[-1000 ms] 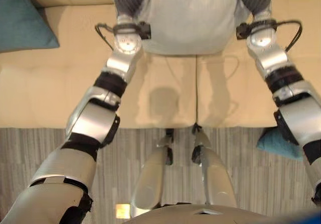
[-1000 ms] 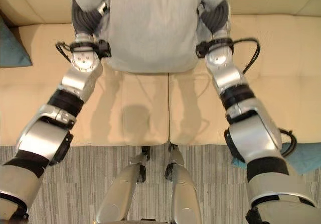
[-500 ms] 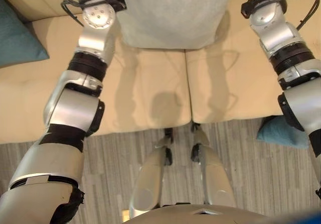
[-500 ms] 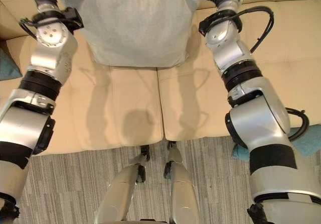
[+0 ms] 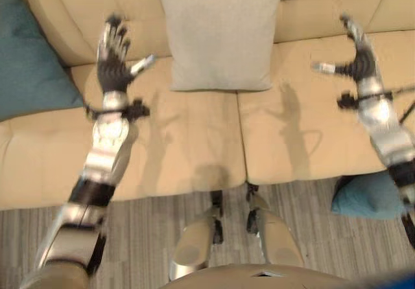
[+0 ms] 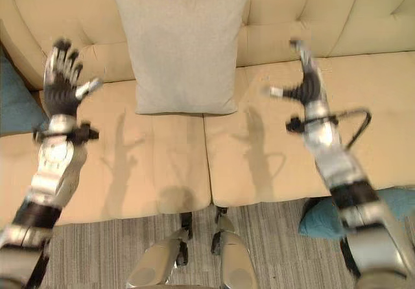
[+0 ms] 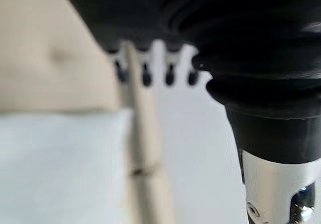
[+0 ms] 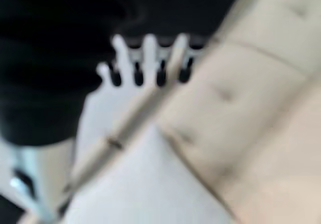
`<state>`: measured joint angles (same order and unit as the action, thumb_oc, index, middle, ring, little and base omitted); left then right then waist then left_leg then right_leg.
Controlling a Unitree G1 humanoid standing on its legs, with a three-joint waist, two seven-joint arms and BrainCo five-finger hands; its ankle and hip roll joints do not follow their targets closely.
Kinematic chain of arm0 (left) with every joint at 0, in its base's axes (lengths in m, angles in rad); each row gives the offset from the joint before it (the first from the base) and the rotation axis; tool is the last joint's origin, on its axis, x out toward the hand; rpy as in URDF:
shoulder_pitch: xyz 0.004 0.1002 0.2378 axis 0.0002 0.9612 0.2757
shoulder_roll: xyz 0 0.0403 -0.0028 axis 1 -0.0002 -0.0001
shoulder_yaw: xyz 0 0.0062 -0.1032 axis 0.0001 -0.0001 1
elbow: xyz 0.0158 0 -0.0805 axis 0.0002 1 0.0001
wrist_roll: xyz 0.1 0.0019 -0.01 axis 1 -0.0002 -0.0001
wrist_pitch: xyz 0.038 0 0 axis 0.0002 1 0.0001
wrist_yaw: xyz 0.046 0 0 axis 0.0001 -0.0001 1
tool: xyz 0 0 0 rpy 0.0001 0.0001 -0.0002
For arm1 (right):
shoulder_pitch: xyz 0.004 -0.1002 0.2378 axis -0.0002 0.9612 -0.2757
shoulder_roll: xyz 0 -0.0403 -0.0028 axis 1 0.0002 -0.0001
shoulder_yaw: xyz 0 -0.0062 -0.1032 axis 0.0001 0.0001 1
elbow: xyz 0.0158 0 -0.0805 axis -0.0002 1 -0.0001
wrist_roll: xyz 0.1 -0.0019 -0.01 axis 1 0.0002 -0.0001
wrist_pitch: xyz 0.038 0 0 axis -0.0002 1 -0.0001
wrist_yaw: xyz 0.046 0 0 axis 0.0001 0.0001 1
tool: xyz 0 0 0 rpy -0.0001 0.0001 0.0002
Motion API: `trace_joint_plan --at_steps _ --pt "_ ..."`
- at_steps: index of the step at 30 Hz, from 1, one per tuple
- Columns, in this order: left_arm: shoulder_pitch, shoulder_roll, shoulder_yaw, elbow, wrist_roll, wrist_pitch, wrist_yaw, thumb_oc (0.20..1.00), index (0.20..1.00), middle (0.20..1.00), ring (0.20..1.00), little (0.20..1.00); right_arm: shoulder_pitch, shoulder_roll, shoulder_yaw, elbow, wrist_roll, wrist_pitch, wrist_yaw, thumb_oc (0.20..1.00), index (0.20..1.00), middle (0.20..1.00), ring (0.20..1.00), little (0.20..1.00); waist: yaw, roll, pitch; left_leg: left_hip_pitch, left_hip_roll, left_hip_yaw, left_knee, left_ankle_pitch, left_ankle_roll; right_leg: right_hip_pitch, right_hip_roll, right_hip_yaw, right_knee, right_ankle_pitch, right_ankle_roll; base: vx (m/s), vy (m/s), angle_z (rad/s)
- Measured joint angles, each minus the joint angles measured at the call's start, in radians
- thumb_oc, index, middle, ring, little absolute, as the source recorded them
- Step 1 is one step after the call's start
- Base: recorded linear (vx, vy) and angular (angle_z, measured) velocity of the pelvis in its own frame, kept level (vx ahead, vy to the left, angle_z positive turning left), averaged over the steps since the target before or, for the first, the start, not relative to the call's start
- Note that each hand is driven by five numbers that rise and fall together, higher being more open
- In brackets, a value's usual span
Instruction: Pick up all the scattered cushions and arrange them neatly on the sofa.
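With the left hand (image 5: 114, 65) and right hand (image 5: 358, 54) spread open and empty, the grey cushion (image 6: 181, 46) stood against the sofa (image 6: 272, 153) backrest, while a teal cushion (image 5: 366, 195), probably soft and light, lay on the floor for a two-sided hold.
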<state>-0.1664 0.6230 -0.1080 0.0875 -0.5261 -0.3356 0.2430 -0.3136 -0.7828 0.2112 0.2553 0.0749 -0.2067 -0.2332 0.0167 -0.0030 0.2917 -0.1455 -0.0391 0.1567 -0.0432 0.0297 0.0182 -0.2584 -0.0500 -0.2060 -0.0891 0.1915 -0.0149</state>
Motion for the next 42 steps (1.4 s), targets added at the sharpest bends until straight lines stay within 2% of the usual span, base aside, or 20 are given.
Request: trace_joint_plan --at_steps 2,3,5,7,13,15,18,22,26,28,29,31,32,35,36,38,39,40,41,42 --pt "0.145 -0.073 0.041 -0.017 0.021 -0.001 -0.057 1.000 1.000 1.000 1.000 1.000 0.187 0.088 -0.098 -0.043 0.000 -0.027 0.039 1.000 1.000 1.000 1.000 1.000 0.005 0.008 -0.037 0.035 0.005 -0.003 -0.017 -0.001 -0.002 0.028 0.006 -0.003 -0.001 -0.011 0.004 0.05 -0.048 0.04" --pt "0.272 -0.117 0.047 -0.005 0.035 0.008 -0.094 1.000 1.000 1.000 1.000 1.000 0.293 0.125 -0.111 0.005 0.000 -0.030 0.075 1.000 1.000 1.000 1.000 1.000 0.007 0.016 -0.063 0.079 0.009 -0.005 -0.029 -0.006 -0.008 0.066 0.009 -0.004 -0.001 -0.034 0.009 0.03 -0.053 0.00" --pt "0.334 -0.146 0.043 0.055 0.052 0.006 -0.144 1.000 1.000 1.000 1.000 1.000 0.360 0.153 -0.120 0.070 -0.001 -0.029 0.104 1.000 1.000 1.000 1.000 1.000 0.010 0.021 -0.099 0.098 0.012 -0.008 -0.034 -0.009 -0.012 0.084 0.011 -0.010 -0.004 -0.040 0.010 0.02 -0.046 0.05" --pt "0.364 -0.154 0.029 0.168 0.092 0.019 -0.171 1.000 1.000 1.000 1.000 1.000 0.395 0.180 -0.118 0.129 -0.003 -0.033 0.123 1.000 1.000 1.000 1.000 1.000 0.005 0.028 -0.127 0.110 0.016 -0.013 -0.037 -0.014 -0.019 0.098 0.012 -0.018 -0.006 -0.047 0.017 0.00 -0.046 0.09" --pt "0.366 -0.310 0.029 0.630 0.193 0.065 -0.193 1.000 1.000 1.000 1.000 1.000 0.426 0.286 -0.072 0.368 -0.032 -0.039 0.161 1.000 1.000 1.000 1.000 1.000 0.002 0.033 -0.189 0.149 0.023 -0.030 -0.039 -0.014 -0.018 0.144 0.017 -0.035 -0.007 -0.056 0.019 -0.02 -0.046 0.07" --pt "0.377 -0.335 0.026 0.694 0.229 0.094 -0.195 1.000 1.000 1.000 1.000 1.000 0.434 0.297 -0.054 0.403 -0.050 -0.036 0.165 1.000 1.000 1.000 1.000 1.000 0.002 0.027 -0.190 0.154 0.024 -0.034 -0.038 -0.015 -0.017 0.151 0.018 -0.040 -0.007 -0.056 0.018 -0.06 -0.071 0.11" --pt "0.352 -0.373 0.041 0.940 0.276 0.103 -0.192 1.000 1.000 1.000 1.000 1.000 0.430 0.352 -0.036 0.561 -0.061 -0.034 0.171 1.000 1.000 1.000 1.000 1.000 0.006 0.016 -0.215 0.146 0.037 -0.061 -0.032 -0.018 -0.013 0.168 0.023 -0.071 -0.001 -0.063 0.021 -0.11 -0.106 0.26" --pt "0.336 -0.378 0.041 1.018 0.280 0.133 -0.193 1.000 1.000 1.000 1.000 1.000 0.439 0.373 -0.003 0.635 -0.065 -0.019 0.171 1.000 1.000 1.000 1.000 1.000 0.025 -0.008 -0.199 0.118 0.048 -0.088 0.014 -0.023 -0.023 0.172 0.028 -0.105 -0.004 -0.075 0.005 -0.14 -0.057 0.28" --pt "0.295 -0.380 0.069 1.063 0.282 0.134 -0.192 1.000 1.000 1.000 1.000 1.000 0.416 0.379 -0.005 0.687 -0.069 -0.016 0.166 1.000 1.000 1.000 1.000 1.000 0.032 -0.023 -0.177 0.062 0.057 -0.112 0.123 -0.039 -0.065 0.166 0.026 -0.138 0.004 -0.082 -0.010 -0.17 -0.013 0.25" --pt "0.260 -0.377 0.082 1.097 0.284 0.136 -0.192 1.000 1.000 1.000 1.000 1.000 0.399 0.395 -0.003 0.708 -0.068 -0.016 0.164 1.000 1.000 1.000 1.000 1.000 0.027 -0.064 -0.159 0.031 0.039 -0.090 0.304 -0.101 -0.077 0.170 -0.011 -0.138 -0.001 -0.062 -0.076 -0.13 0.079 -0.15" --pt "0.256 -0.381 0.081 1.108 0.285 0.136 -0.192 1.000 1.000 1.000 1.000 1.000 0.399 0.402 -0.003 0.722 -0.068 -0.015 0.163 1.000 1.000 1.000 1.000 1.000 0.023 -0.078 -0.162 0.034 0.034 -0.085 0.384 -0.130 -0.081 0.173 -0.027 -0.138 -0.006 -0.061 -0.074 -0.15 0.124 -0.26" --pt "0.254 -0.396 0.082 1.119 0.284 0.136 -0.192 1.000 1.000 1.000 1.000 1.000 0.395 0.414 -0.001 0.762 -0.068 -0.009 0.163 1.000 1.000 1.000 1.000 1.000 -0.004 -0.074 -0.167 0.087 0.022 -0.146 0.460 -0.178 -0.091 0.172 -0.035 -0.129 -0.006 -0.045 -0.052 -0.08 0.066 -0.26" --pt "0.261 -0.408 0.081 1.119 0.285 0.136 -0.193 1.000 1.000 1.000 1.000 1.000 0.389 0.415 0.000 0.781 -0.068 0.002 0.163 1.000 1.000 1.000 1.000 1.000 -0.008 -0.057 -0.172 0.124 0.021 -0.180 0.426 -0.206 -0.084 0.165 -0.029 -0.116 0.001 -0.041 -0.046 -0.09 0.081 -0.18" --pt "0.213 -0.419 0.079 1.106 0.279 0.136 -0.192 1.000 1.000 1.000 1.000 1.000 0.401 0.422 -0.008 0.805 -0.068 0.019 0.169 1.000 1.000 1.000 1.000 1.000 -0.042 -0.022 -0.182 0.164 0.021 -0.187 0.261 -0.245 -0.045 0.100 -0.029 -0.106 0.017 -0.016 0.010 -0.21 0.156 -0.13" --pt "0.190 -0.417 0.080 1.102 0.269 0.137 -0.190 1.000 1.000 1.000 1.000 1.000 0.388 0.450 -0.012 0.844 -0.067 0.025 0.169 1.000 1.000 1.000 1.000 1.000 -0.041 -0.052 -0.179 0.202 -0.006 -0.164 0.167 -0.210 0.001 0.080 -0.061 -0.091 0.024 0.010 0.024 -0.32 0.228 -0.16" --pt "0.180 -0.424 0.058 1.071 0.262 0.136 -0.190 1.000 1.000 1.000 1.000 1.000 0.389 0.462 -0.013 0.866 -0.067 0.028 0.169 1.000 1.000 1.000 1.000 1.000 -0.041 -0.070 -0.183 0.197 -0.045 -0.163 0.127 -0.164 0.032 0.056 -0.096 -0.069 0.025 -0.010 0.054 -0.26 0.175 -0.15" --pt "0.172 -0.427 0.026 1.064 0.262 0.135 -0.189 1.000 1.000 1.000 1.000 1.000 0.383 0.465 -0.016 0.893 -0.065 0.028 0.167 1.000 1.000 1.000 1.000 1.000 -0.047 -0.079 -0.179 0.182 -0.066 -0.177 0.145 -0.151 0.044 0.036 -0.109 -0.053 0.042 -0.035 0.092 -0.10 0.058 -0.29" --pt "0.165 -0.430 -0.002 1.065 0.264 0.135 -0.192 1.000 1.000 1.000 1.000 1.000 0.366 0.468 -0.017 0.907 -0.062 0.040 0.167 1.000 1.000 1.000 1.000 1.000 -0.037 -0.065 -0.171 0.173 -0.064 -0.155 0.133 -0.142 0.069 0.012 -0.115 -0.055 0.082 -0.051 0.128 -0.38 0.143 -0.46" --pt "0.178 -0.434 0.000 1.063 0.264 0.135 -0.191 1.000 1.000 1.000 1.000 1.000 0.367 0.476 -0.015 0.907 -0.060 0.048 0.172 1.000 1.000 1.000 1.000 1.000 -0.028 -0.046 -0.170 0.164 -0.053 -0.129 0.114 -0.125 0.093 -0.028 -0.117 -0.059 0.177 -0.054 0.132 -0.41 0.120 -0.47" --pt "0.179 -0.431 -0.001 1.060 0.263 0.135 -0.191 1.000 1.000 1.000 1.000 1.000 0.357 0.478 -0.019 0.906 -0.057 0.048 0.170 1.000 1.000 1.000 1.000 1.000 -0.025 -0.052 -0.169 0.152 -0.050 -0.115 0.121 -0.115 0.096 -0.036 -0.121 -0.069 0.230 -0.061 0.143 -0.41 0.119 -0.46"
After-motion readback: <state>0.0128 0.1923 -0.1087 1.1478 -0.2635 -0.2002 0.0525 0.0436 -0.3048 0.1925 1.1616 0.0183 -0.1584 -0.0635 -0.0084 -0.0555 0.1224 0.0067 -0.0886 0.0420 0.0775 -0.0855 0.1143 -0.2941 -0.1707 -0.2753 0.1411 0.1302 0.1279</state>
